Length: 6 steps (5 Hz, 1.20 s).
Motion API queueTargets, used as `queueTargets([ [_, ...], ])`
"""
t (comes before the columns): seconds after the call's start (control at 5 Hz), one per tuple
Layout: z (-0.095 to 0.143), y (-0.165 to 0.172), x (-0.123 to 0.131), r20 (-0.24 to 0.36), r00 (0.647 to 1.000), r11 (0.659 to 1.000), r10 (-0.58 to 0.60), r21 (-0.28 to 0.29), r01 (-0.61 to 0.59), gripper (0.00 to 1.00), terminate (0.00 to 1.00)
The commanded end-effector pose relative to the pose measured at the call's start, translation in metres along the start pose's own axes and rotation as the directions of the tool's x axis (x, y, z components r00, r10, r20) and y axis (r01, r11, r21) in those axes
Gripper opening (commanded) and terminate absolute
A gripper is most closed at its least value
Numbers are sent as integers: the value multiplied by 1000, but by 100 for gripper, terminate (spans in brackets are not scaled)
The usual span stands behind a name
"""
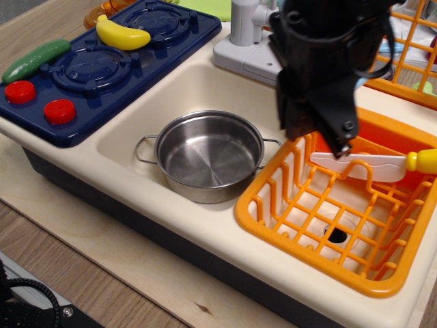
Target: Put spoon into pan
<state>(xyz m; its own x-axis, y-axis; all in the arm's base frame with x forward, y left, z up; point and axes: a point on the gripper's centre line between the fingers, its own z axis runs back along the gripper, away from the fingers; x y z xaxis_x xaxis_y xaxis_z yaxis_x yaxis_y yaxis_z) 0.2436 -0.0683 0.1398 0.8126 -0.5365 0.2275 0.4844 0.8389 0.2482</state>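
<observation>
You are looking at a cream toy sink unit (136,195) sitting on a wooden tabletop (82,273). The pan (208,156) is sitting empty in the left basin; an orange dish basket (328,225) is filling the right one. Your gripper (321,133) is hanging dark above the basket's far left corner (its opening cannot be made out). The spoon is hiding from view. No writing is showing.

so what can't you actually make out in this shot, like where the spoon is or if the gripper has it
- Spoon: not visible; the black gripper body may hide it.
- Gripper jaws: dark and blurred, open or shut unclear.
- Knife: its yellow handle is cut off by the right edge.
- Pan: its right loop handle is partly behind the orange basket.
</observation>
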Motion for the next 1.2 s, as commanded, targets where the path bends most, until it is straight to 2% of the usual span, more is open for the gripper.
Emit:
queueTargets([
  [0.0, 8, 1, -25, 41, 998, 997, 37, 69, -40, 0, 0],
  [0.2, 6, 18, -44, 67, 998, 997, 0, 73, -5, 0, 0],
  [0.4, 2, 38, -62, 58, 998, 996, -35, 80, 30, 0, 0],
  [0.6, -6, 51, -65, 68, 995, 993, -72, 95, 65, 0, 0],
  [0.8, -6, 51, -65, 68, 995, 993, -72, 95, 65, 100, 0],
  [1.0, -6, 51, -65, 68, 995, 993, -72, 95, 65, 100, 0],
])
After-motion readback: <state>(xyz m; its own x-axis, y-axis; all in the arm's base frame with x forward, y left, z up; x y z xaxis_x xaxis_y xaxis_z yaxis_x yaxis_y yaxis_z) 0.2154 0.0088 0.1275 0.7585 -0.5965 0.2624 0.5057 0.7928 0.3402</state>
